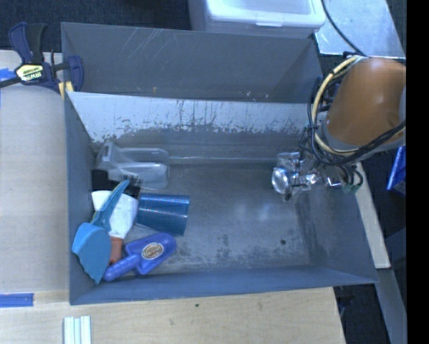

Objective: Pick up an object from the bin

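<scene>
My gripper (291, 181) hangs over the right part of the bin floor, close to the right wall, with bare grey metal beneath it. Nothing shows between its fingers. The loose things lie far to its left: a dark blue cylindrical cup (162, 213) on its side, a blue tool with a gold round label (144, 254), and a clear plastic bottle (132, 165) against the back left.
At the bin's left front corner a light blue wedge-shaped piece (92, 248) and a white object (121, 217) are heaped with the blue tool. The arm's orange cover and cables sit above the bin's right rim.
</scene>
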Tool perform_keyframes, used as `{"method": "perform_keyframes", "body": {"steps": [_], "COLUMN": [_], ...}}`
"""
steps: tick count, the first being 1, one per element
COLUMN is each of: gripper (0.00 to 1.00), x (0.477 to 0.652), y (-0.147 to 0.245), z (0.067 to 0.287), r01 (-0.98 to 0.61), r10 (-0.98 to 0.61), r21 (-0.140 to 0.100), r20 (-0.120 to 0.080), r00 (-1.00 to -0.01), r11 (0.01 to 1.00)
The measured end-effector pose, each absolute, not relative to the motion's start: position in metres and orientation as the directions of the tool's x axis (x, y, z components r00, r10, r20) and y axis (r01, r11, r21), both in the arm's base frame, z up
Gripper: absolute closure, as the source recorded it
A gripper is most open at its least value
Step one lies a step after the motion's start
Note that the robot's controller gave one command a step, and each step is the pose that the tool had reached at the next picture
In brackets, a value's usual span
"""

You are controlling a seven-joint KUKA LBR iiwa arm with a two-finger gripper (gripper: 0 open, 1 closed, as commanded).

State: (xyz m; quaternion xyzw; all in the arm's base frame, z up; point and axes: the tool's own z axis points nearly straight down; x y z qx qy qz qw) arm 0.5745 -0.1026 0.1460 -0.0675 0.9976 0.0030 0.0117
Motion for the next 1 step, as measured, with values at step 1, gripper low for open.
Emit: {"method": "perform_keyframes", "body": {"steps": [1], "gripper": [1.0], "x": [0.5802], "y": [-0.1001], "z": [0.1464], "r01": [-0.153], "r10": [-0.153], "r21": [0.004], "r20": [-0.026], "r00": [-0.988], "r11": [0.988]}}
